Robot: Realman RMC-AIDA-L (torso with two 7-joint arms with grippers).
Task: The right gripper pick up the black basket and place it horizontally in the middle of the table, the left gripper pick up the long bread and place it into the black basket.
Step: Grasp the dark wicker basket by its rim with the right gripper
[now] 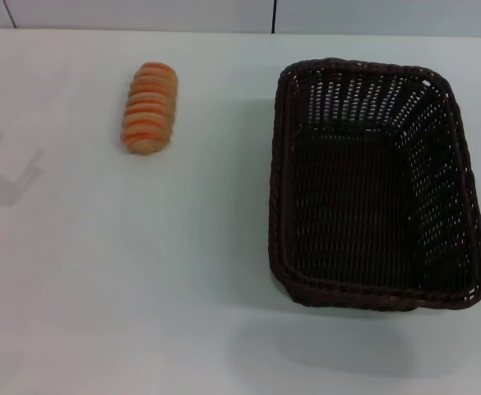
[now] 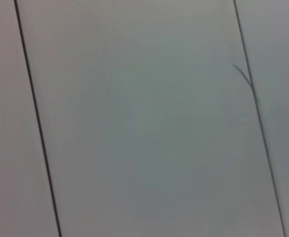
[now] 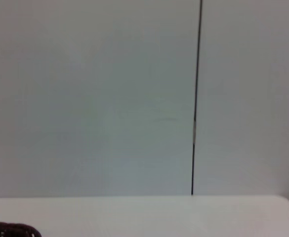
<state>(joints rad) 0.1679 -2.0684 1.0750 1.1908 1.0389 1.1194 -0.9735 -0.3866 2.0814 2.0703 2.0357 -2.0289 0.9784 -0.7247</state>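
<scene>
Head view: long bread [image 1: 150,108] well apart from black basket [image 1: 372,185].

head: down on table [image 1: 141,288] | wrists: face wall | shared w/ R: black basket [image 1: 372,181] rim

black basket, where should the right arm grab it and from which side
Probably the braided rim of the black basket on its right long wall, near, coming from above with one of the jaws inside and one outside. The flared open-weave walls are thin enough to pinch, and that side lies nearest the right arm. The basket stands upright on the table, lengthwise away from the robot, empty inside.
</scene>
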